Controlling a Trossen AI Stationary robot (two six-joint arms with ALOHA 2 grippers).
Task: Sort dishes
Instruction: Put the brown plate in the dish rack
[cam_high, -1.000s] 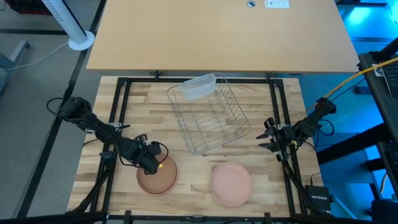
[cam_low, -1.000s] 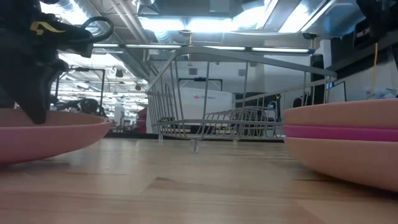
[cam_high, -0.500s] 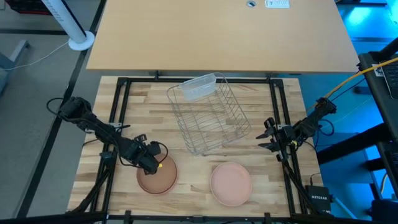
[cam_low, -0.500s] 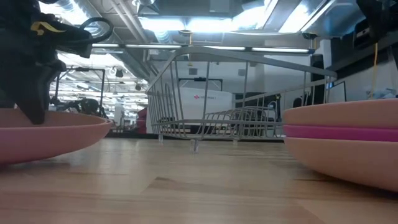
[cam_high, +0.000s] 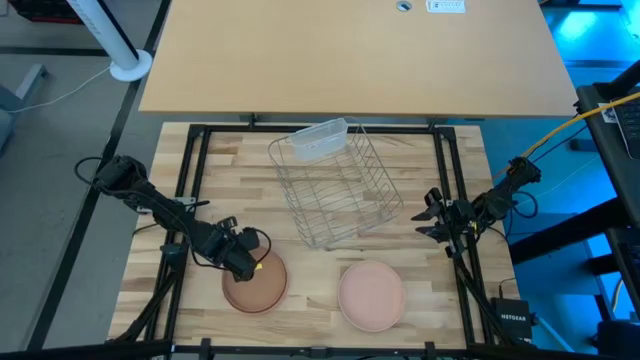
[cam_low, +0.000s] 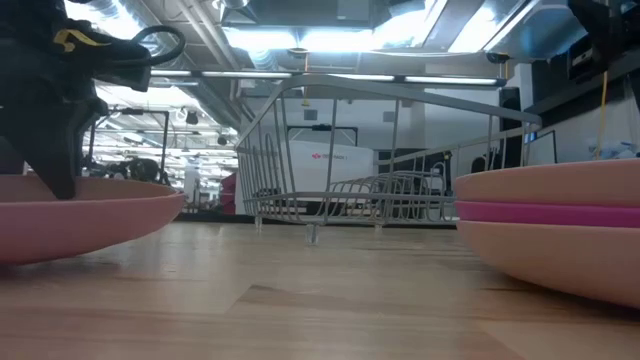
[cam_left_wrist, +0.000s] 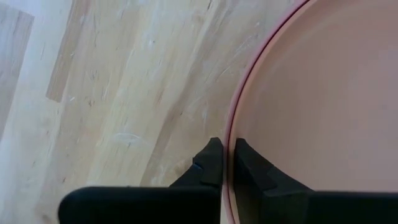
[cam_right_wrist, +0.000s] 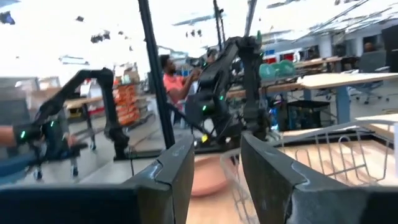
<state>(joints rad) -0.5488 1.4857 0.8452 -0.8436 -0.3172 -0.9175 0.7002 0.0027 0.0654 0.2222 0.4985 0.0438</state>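
The left gripper's (cam_left_wrist: 224, 163) jaws have just pinched the orange plate's (cam_high: 254, 288) rim, readying a lift; right gripper (cam_high: 432, 215) waits, jaws spread.

Setting: robotics lab in an open industrial hall. Evidence: butcher-block table (cam_high: 330, 200) edged by a black metal frame (cam_high: 196, 160), with cabled arms mounted at its side edges; exposed ceiling ducts and strip lights (cam_low: 330, 40); further robot arms on stands (cam_right_wrist: 93, 112); rows of workbenches (cam_right_wrist: 336, 81); a person (cam_right_wrist: 171, 84) standing among the rigs.
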